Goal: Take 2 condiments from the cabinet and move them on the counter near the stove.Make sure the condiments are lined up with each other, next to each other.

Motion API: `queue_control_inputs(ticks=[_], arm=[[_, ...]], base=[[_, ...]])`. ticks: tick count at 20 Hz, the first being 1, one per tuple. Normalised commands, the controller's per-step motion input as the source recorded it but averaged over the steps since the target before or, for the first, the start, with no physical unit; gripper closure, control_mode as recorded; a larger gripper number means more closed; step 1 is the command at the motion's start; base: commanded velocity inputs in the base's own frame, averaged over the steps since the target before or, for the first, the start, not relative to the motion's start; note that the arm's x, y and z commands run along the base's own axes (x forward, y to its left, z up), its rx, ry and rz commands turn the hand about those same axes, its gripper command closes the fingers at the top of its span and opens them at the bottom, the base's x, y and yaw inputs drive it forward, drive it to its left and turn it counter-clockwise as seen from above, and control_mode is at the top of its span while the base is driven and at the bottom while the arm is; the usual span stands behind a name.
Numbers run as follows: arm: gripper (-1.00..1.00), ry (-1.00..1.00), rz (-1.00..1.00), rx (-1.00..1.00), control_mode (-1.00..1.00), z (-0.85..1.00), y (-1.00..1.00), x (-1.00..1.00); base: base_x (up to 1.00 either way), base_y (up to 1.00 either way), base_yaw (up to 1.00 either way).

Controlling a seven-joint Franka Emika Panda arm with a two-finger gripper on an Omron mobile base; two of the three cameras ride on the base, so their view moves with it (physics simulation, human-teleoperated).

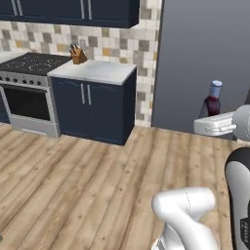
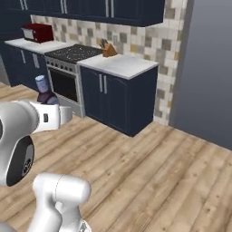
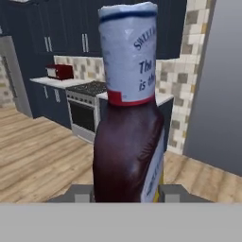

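The counter [image 1: 100, 72] sits right of the stove [image 1: 30, 63], white marble over navy doors. A knife block [image 1: 77, 55] stands at its back left corner, against the tiled wall.

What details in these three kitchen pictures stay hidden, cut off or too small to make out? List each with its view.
- Maroon bottle: in hand view its label runs round the side, so the words are cut short.
- Same bottle in left base view: lower part hidden behind the gripper.
- Knife block: handles too small to count.
- Stove: left side cut by the frame edge.
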Motion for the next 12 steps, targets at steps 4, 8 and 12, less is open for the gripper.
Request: queue_control_inputs(ticks=[4,8,12], arm=[[1.00,0.00,0.00,0.00,1.00,0.00,0.00,0.00],[1.00,0.00,0.00,0.00,1.00,0.00,0.00,0.00],[1.00,0.00,0.00,0.00,1.00,0.00,0.00,0.00]], base=[[0.99,0.64,-0.03],[1.00,0.30,-0.01],[1.00,0.00,0.00]])
